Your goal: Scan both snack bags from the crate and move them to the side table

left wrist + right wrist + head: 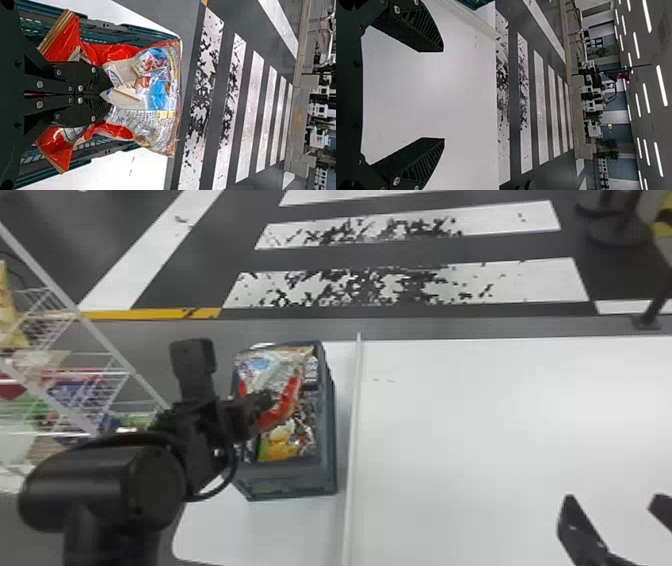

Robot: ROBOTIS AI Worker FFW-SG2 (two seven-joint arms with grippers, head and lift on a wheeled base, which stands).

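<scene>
Left gripper [264, 404] is clamping its jaws on a red-and-silver snack bag [289, 402], which is showing within the crate's [290, 477] outline; a yellow-marked bag [284, 445] is lying inside. Right gripper [615, 502] is holding its jaws apart over the white bench [480, 415].
</scene>
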